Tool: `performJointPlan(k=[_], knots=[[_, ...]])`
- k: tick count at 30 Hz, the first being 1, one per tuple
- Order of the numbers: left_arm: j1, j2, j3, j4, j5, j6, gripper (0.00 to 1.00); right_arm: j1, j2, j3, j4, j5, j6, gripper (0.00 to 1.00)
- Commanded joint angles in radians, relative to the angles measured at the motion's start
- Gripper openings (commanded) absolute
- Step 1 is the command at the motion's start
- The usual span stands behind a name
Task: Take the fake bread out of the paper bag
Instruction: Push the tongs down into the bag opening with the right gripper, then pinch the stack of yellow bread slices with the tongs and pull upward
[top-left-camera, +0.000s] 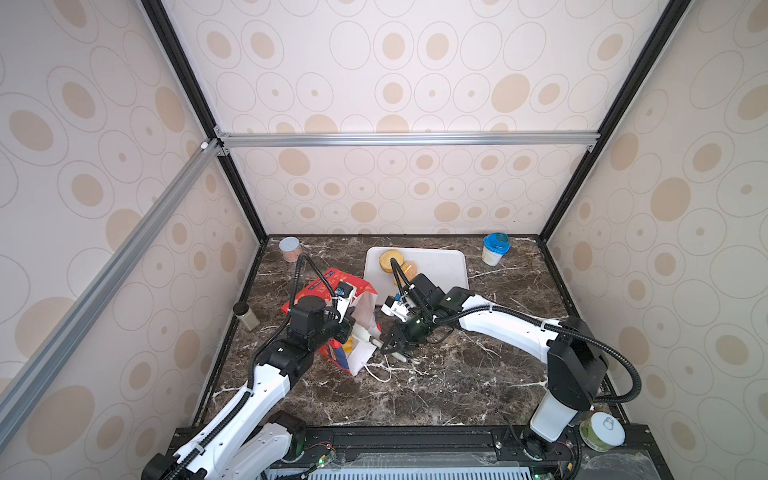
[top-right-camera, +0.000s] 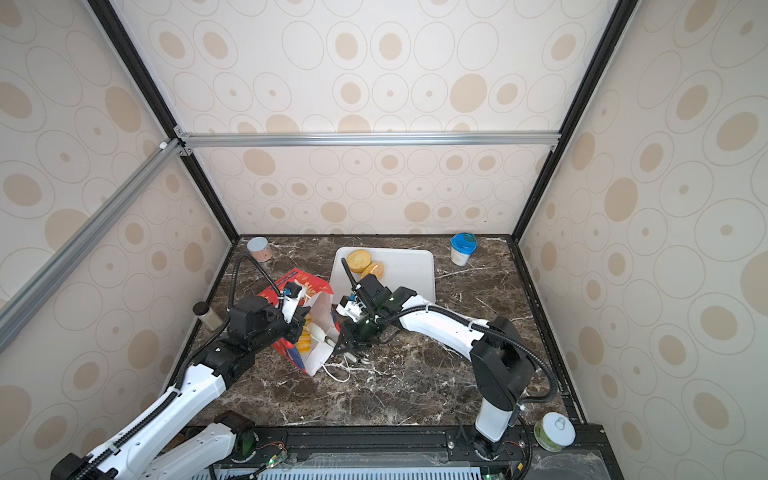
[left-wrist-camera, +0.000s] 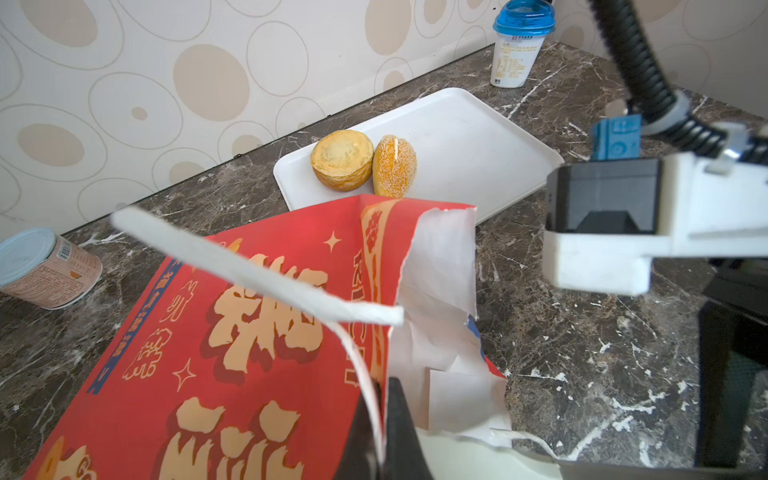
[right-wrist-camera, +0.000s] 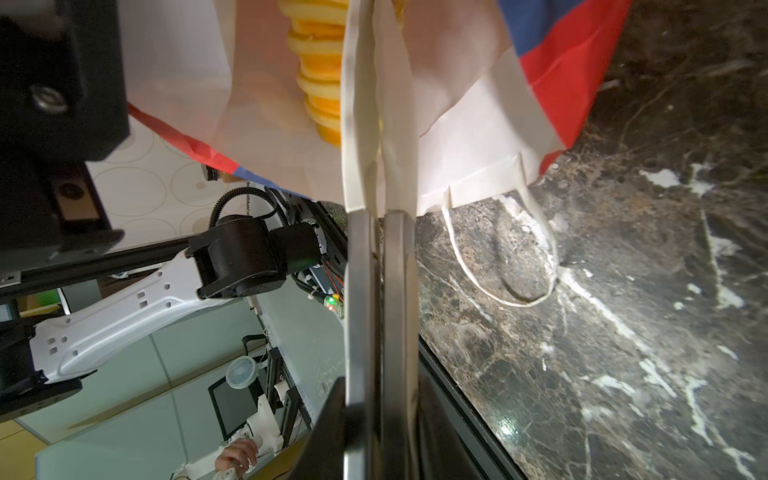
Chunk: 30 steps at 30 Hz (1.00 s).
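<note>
Left gripper (left-wrist-camera: 380, 436) pinches bag (left-wrist-camera: 249, 332) rim, holding mouth open; right gripper (right-wrist-camera: 374, 41) holds tongs, their tips inside beside loaf (right-wrist-camera: 320, 62), tongs' grip on it unclear.

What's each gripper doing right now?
Left gripper: closed on the paper bag rim.
Right gripper: closed on tongs, their tips in the bag mouth beside the ridged bread; the tongs' grip on it cannot be told.

Paper bag (left-wrist-camera: 249, 353): matt red paper, creased white inside. Desk (top-left-camera: 436, 386): glossy, dark, white-veined marble-look surface. The tray (left-wrist-camera: 469, 158) is smooth white plastic; the seeded oval bread (left-wrist-camera: 395, 166) looks grainy.
</note>
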Motion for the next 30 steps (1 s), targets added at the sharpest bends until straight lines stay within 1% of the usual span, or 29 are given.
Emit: performJointPlan(k=[1,6,11,14,20,23,27,30], knots=[[-0.008,-0.011,0.003,0.03,0.009,-0.012,0.0,-0.017,-0.039,-0.007,0.003,0.006,-0.039,0.0],[-0.006,0.03,0.027,0.033,-0.036,-0.063,0.0,-0.035,-0.026,-0.002,-0.014,-0.003,-0.084,0.0],[0.0,0.114,0.093,0.016,-0.108,-0.099,0.0,-0.043,-0.02,0.067,-0.125,-0.017,-0.18,0.0],[0.013,0.147,0.123,0.039,-0.128,-0.122,0.0,-0.052,-0.019,0.091,-0.178,-0.006,-0.225,0.0],[0.066,0.208,0.161,0.082,-0.037,-0.17,0.0,-0.063,-0.007,0.133,-0.24,0.021,-0.285,0.0],[0.083,0.21,0.165,0.095,-0.022,-0.172,0.0,-0.079,0.008,0.158,-0.287,0.053,-0.324,0.0],[0.1,0.196,0.148,0.101,0.002,-0.172,0.0,-0.109,0.034,0.173,-0.265,0.069,-0.33,0.0],[0.106,0.181,0.128,0.1,0.003,-0.186,0.0,-0.111,0.085,0.224,-0.272,0.07,-0.343,0.0]])
